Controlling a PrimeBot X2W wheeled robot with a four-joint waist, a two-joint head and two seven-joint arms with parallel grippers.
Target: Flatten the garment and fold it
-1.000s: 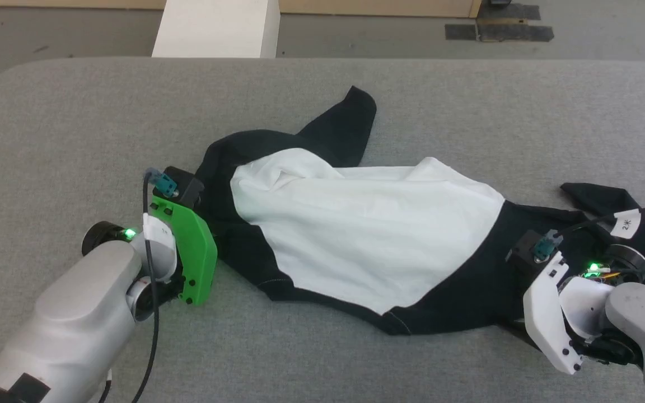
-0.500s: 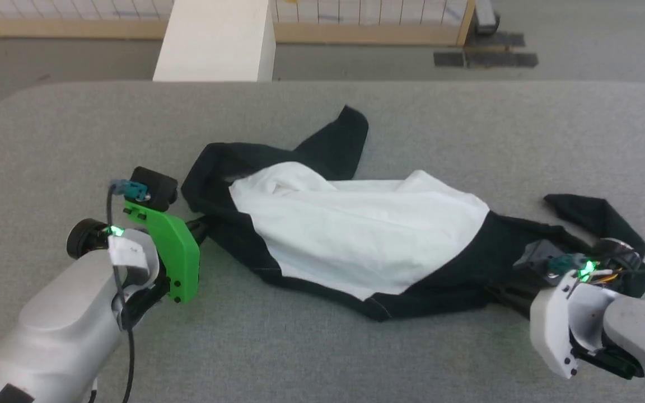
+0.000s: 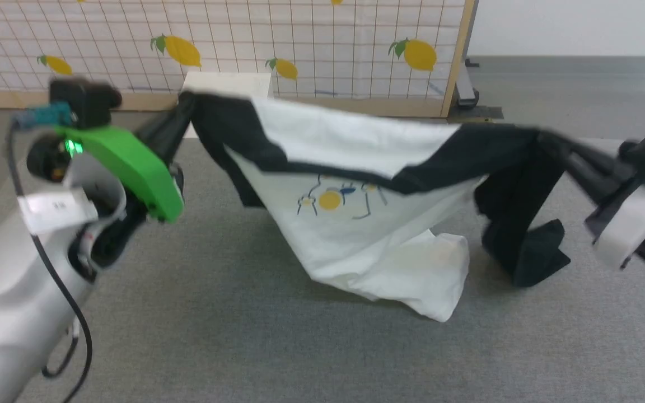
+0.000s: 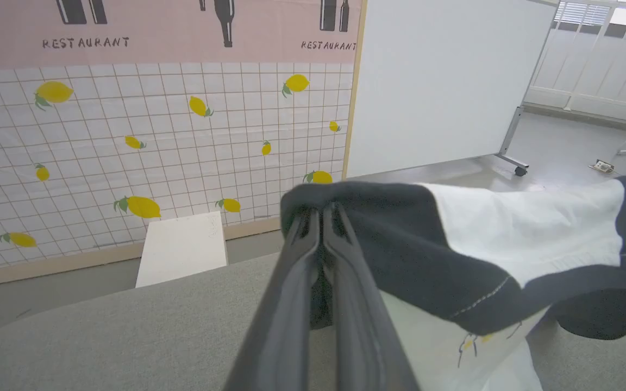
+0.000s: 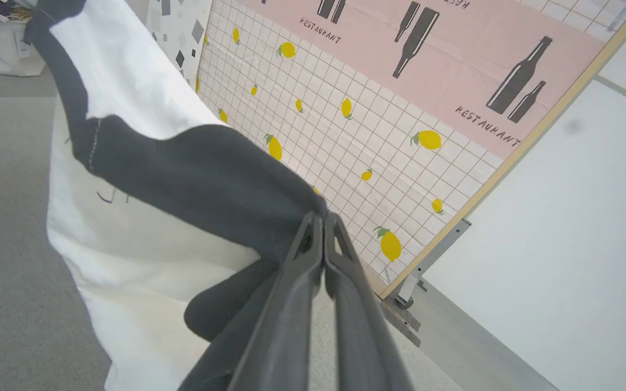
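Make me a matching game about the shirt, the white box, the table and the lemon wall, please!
1 shirt
2 white box
3 table
4 lemon wall

a grey, under the shirt
b held up by left gripper and right gripper
c behind the white box
d just past the table's far edge

Pairs: 1-b, 2-d, 3-a, 4-c

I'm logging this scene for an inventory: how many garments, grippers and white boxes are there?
garment: 1
grippers (left gripper, right gripper): 2
white box: 1
Total: 4
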